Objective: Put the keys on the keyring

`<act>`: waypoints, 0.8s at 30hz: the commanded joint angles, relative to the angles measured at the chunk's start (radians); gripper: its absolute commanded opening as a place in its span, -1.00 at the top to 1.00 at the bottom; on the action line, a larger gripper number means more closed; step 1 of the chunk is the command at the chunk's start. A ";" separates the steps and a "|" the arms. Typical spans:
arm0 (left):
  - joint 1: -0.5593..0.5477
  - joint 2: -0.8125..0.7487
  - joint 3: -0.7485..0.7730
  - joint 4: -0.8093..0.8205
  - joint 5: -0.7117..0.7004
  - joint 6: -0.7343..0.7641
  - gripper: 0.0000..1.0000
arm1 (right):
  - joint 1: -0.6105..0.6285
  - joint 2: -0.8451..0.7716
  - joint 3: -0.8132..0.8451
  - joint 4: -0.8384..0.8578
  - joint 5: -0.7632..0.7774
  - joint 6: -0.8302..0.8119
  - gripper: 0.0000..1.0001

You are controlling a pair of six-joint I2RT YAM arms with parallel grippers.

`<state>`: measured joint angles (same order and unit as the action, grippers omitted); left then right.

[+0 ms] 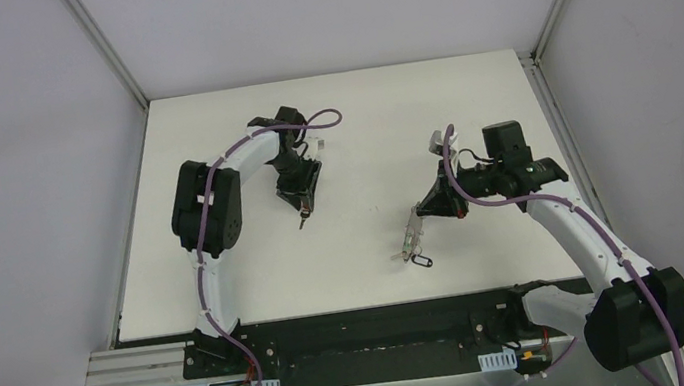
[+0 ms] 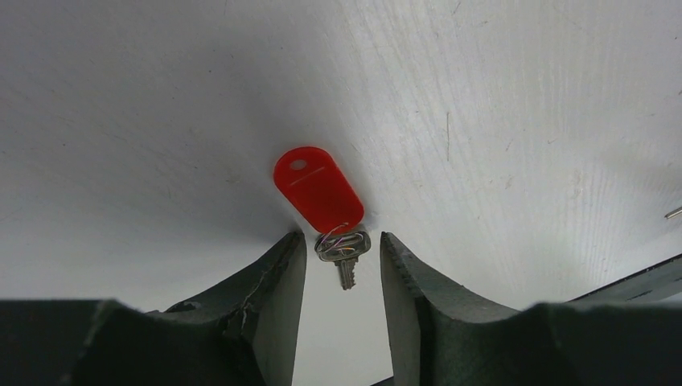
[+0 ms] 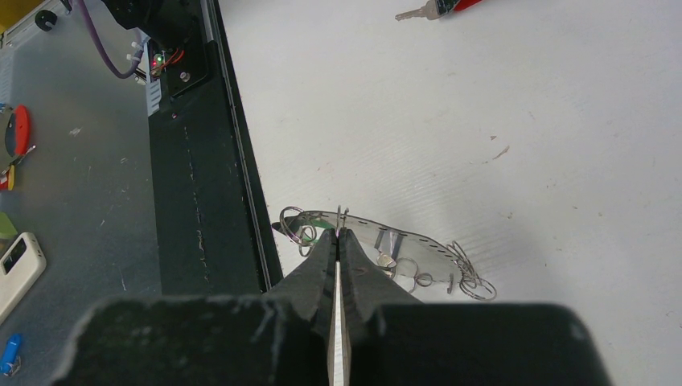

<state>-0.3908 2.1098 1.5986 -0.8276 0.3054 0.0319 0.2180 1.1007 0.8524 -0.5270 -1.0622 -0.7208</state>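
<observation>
The red-tagged key (image 2: 318,189) lies flat on the white table, its silver blade (image 2: 346,261) pointing between my left gripper's fingers. My left gripper (image 2: 343,257) is open, low over this key, one finger on each side and neither touching it; in the top view it (image 1: 301,207) is at the table's left middle. My right gripper (image 3: 338,235) is shut on the thin wire of the keyring (image 3: 418,245), held edge-on above the table. A green bit (image 3: 322,220) and small rings (image 3: 470,277) hang on the hoop. A black tag (image 1: 420,261) hangs at its low end.
The black base rail (image 3: 201,161) runs along the table's near edge just left of the keyring. Beyond it a metal shelf (image 3: 80,185) holds a red item (image 3: 20,129) and a white device (image 3: 16,265). The red key also shows at the top of the right wrist view (image 3: 438,10).
</observation>
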 commanded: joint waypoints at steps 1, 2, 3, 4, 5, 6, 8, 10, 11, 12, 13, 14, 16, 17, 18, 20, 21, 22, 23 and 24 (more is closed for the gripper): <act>0.007 0.002 0.012 -0.014 -0.003 -0.019 0.24 | -0.008 -0.015 -0.015 0.023 -0.020 -0.008 1.00; 0.007 0.000 0.009 -0.013 -0.003 -0.019 0.27 | -0.007 -0.016 -0.015 0.023 -0.020 -0.007 1.00; 0.007 -0.003 0.006 -0.013 -0.004 -0.019 0.30 | -0.007 -0.016 -0.016 0.023 -0.020 -0.007 1.00; 0.007 -0.006 0.001 -0.011 -0.006 -0.017 0.33 | -0.007 -0.016 -0.016 0.024 -0.020 -0.006 1.00; 0.007 -0.011 -0.003 -0.008 -0.010 -0.016 0.35 | -0.008 -0.016 -0.017 0.024 -0.020 -0.005 1.00; 0.007 -0.014 -0.008 -0.006 -0.012 -0.015 0.39 | -0.007 -0.016 -0.018 0.025 -0.020 -0.005 1.00; 0.007 -0.024 -0.014 -0.006 -0.014 -0.012 0.43 | -0.007 -0.013 -0.018 0.026 -0.019 -0.005 1.00; 0.007 -0.031 -0.014 -0.008 -0.018 -0.010 0.46 | -0.008 -0.012 -0.017 0.026 -0.018 -0.004 1.00; 0.007 -0.035 -0.013 -0.009 -0.020 -0.009 0.47 | -0.008 -0.012 -0.018 0.027 -0.019 -0.003 1.00; 0.007 -0.039 -0.014 -0.010 -0.023 -0.006 0.49 | -0.008 -0.012 -0.017 0.027 -0.018 -0.002 1.00; 0.007 -0.043 -0.013 -0.013 -0.027 -0.004 0.50 | -0.008 -0.012 -0.018 0.027 -0.018 -0.002 1.00; 0.007 -0.045 -0.012 -0.012 -0.028 -0.002 0.52 | -0.008 -0.012 -0.018 0.029 -0.017 -0.002 1.00; 0.007 -0.050 -0.014 -0.015 -0.030 0.002 0.56 | -0.008 -0.012 -0.019 0.030 -0.017 -0.001 1.00; 0.007 -0.053 -0.013 -0.016 -0.030 0.003 0.59 | -0.008 -0.010 -0.019 0.030 -0.017 0.001 1.00; 0.007 -0.053 -0.012 -0.017 -0.031 0.005 0.62 | -0.007 -0.010 -0.019 0.031 -0.015 0.000 1.00; 0.007 -0.055 -0.012 -0.021 -0.032 0.008 0.66 | -0.007 -0.010 -0.019 0.030 -0.015 0.001 1.00; 0.007 -0.057 -0.012 -0.023 -0.032 0.009 0.68 | -0.008 -0.009 -0.019 0.031 -0.015 0.001 1.00; 0.007 -0.059 -0.012 -0.023 -0.033 0.011 0.70 | -0.007 -0.008 -0.019 0.033 -0.014 0.001 1.00; 0.007 -0.061 -0.012 -0.025 -0.037 0.014 0.72 | -0.008 -0.007 -0.019 0.032 -0.013 0.002 1.00; 0.007 -0.063 -0.012 -0.026 -0.038 0.015 0.74 | -0.009 -0.006 -0.019 0.034 -0.014 0.002 1.00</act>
<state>-0.3908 2.1071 1.5902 -0.8196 0.2825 0.0303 0.2173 1.1007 0.8410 -0.5053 -1.0634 -0.7120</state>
